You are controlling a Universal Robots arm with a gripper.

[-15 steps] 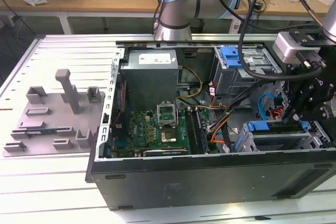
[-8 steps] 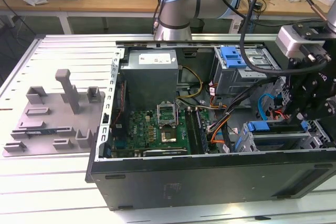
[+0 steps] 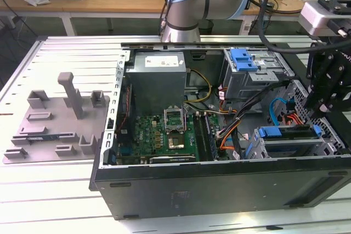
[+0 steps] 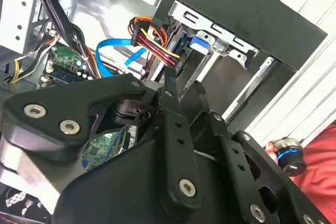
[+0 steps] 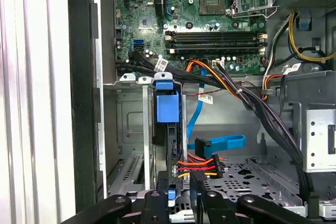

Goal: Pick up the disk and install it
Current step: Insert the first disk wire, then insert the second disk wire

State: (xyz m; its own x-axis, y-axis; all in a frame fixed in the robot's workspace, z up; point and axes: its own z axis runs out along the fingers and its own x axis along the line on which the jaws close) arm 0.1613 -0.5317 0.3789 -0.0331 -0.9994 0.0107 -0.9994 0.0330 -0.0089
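Note:
The disk (image 3: 289, 134), a silver drive framed by a blue rail, sits in the lower drive bay at the exterior view's right end of the open computer case (image 3: 219, 179). In the first wrist view the disk (image 5: 168, 108) stands edge-on in the bay slot, blue tab on its far end. My black gripper (image 3: 321, 108) hangs just above the disk's near end. In both wrist views the gripper (image 5: 184, 188) (image 4: 184, 80) has its fingers close together with nothing between them. The blue tab (image 4: 199, 42) shows beyond the fingertips.
A grey drive cage with a blue latch (image 3: 244, 58) stands behind the bay. Orange, red and black cables (image 5: 202, 167) and a blue data cable (image 5: 223, 142) lie right beside the disk. The motherboard (image 3: 159, 135), power supply (image 3: 158, 75) and a grey fixture (image 3: 60, 119) lie further left.

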